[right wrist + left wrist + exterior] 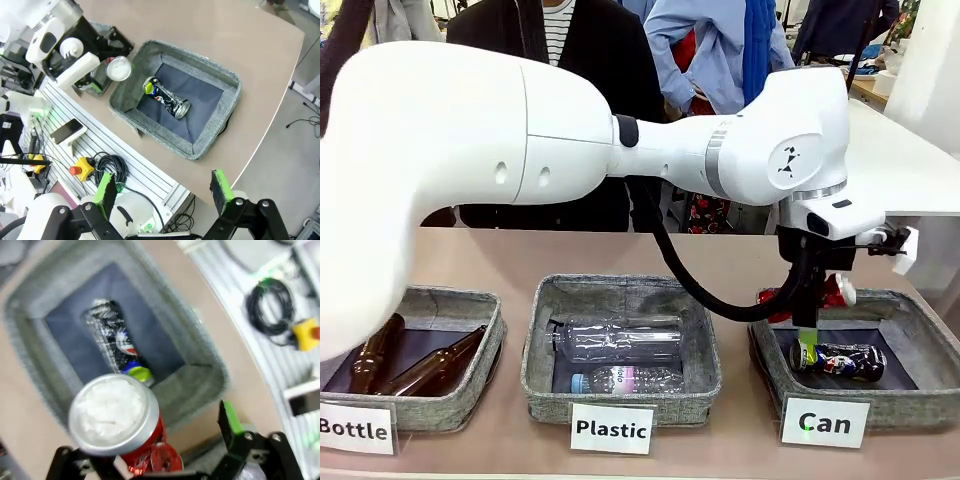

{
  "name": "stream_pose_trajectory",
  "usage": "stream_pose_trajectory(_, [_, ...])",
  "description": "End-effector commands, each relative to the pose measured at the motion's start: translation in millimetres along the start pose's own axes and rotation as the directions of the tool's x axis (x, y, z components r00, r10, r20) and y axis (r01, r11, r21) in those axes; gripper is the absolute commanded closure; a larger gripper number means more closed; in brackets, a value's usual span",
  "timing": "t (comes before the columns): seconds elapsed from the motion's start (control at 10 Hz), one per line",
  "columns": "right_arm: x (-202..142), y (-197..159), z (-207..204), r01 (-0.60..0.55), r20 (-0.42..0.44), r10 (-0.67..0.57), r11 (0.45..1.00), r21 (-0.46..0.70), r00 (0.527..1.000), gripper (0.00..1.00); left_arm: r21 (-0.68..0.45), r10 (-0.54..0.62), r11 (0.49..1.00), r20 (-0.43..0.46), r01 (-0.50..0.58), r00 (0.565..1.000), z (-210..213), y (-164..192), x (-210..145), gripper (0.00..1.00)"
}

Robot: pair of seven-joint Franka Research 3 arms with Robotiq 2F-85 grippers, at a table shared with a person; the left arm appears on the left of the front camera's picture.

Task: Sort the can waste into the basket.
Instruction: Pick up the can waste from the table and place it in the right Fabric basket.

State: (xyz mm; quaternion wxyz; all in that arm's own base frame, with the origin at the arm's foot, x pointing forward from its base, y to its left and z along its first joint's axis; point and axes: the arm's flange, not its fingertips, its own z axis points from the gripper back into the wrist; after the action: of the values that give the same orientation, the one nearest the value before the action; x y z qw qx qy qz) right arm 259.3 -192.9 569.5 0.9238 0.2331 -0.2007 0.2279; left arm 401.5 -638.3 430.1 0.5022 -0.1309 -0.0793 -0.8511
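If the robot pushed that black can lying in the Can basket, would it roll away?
Probably a little. The black can lies on its side on the flat dark bottom of the basket, so a sideways nudge would likely roll it. The grey walls should stop it soon. It looks dented, so it is likely light and would roll unevenly.

basket (215,130): black can (166,97) lying inside | right hand (162,192): open, empty, well apart

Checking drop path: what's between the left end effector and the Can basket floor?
Left wrist view: a red can between the left end effector's open fingers, above the basket; a black can lies on its floor.
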Motion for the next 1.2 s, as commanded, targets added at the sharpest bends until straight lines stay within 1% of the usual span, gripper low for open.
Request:
stream_pose_trajectory(0.0, [0.3, 1.5, 6.2, 0.018, -0.024, -0.018, 1.0, -0.008, 1.0, 0.0, -0.077, -0.021, 0.997, 0.066, 0.027, 0.998, 14.9, 15.8, 9.4, 0.0])
stream_pose_trajectory(0.1, [0.3, 1.5, 6.2, 0.018, -0.024, -0.018, 1.0, -0.008, 1.0, 0.0, -0.195, -0.066, 0.976, 0.174, 0.1, 0.983, 16.1, 20.0, 5.9, 0.0])
stream_pose_trajectory(0.2, [0.3, 1.5, 6.2, 0.018, -0.024, -0.018, 1.0, -0.008, 1.0, 0.0, -0.187, -0.052, 0.977, 0.253, 0.101, 0.966, 16.7, 22.9, 1.8, 0.0])
stream_pose_trajectory(0.3, [0.3, 1.5, 6.2, 0.018, -0.024, -0.018, 1.0, -0.008, 1.0, 0.0, -0.221, -0.034, 0.97, 0.292, 0.102, 0.956, 14.8, 26.1, -0.7, 0.0])
stream_pose_trajectory(0.4, [0.3, 1.5, 6.2, 0.018, -0.024, -0.018, 1.0, -0.008, 1.0, 0.0, -0.244, 0.009, 0.967, 0.308, 0.07, 0.952, 10.1, 34.9, -5.9, 0.0])
stream_pose_trajectory(0.5, [0.3, 1.5, 6.2, 0.018, -0.024, -0.018, 1.0, -0.008, 1.0, 0.0, -0.19, 0.055, 0.982, 0.267, -0.004, 0.962, 1.8, 39.2, -9.9, 0.0])
stream_pose_trajectory(0.6, [0.3, 1.5, 6.2, 0.018, -0.024, -0.018, 1.0, -0.008, 1.0, 0.0, -0.111, 0.098, 0.991, 0.202, -0.076, 0.975, -7.0, 39.7, -11.3, 0.0])
stream_pose_trajectory(0.7, [0.3, 1.5, 6.2, 0.018, -0.024, -0.018, 1.0, -0.008, 1.0, 0.0, -0.048, 0.163, 0.986, 0.132, -0.158, 0.978, -13.2, 38.4, -11.5, 0.0])
stream_pose_trajectory(0.8, [0.3, 1.5, 6.2, 0.018, -0.024, -0.018, 1.0, -0.008, 1.0, 0.0, -0.018, 0.194, 0.981, 0.092, -0.193, 0.977, -18.0, 39.1, -11.4, 0.0])
stream_pose_trajectory(0.9, [0.3, 1.5, 6.2, 0.018, -0.024, -0.018, 1.0, -0.008, 1.0, 0.0, 0.041, 0.252, 0.966, 0.051, -0.254, 0.967, -23.0, 38.5, -11.2, 0.0])
stream_pose_trajectory(1.0, [0.3, 1.5, 6.2, 0.018, -0.024, -0.018, 1.0, -0.008, 1.0, 0.0, 0.046, 0.324, 0.945, 0.007, -0.324, 0.946, -28.9, 42.1, -12.5, 0.0])
stream_pose_trajectory(1.1, [0.3, 1.5, 6.2, 0.018, -0.024, -0.018, 1.0, -0.008, 1.0, 0.0, 0.006, 0.363, 0.932, -0.013, -0.363, 0.932, -32.8, 48.2, -17.3, 0.0])
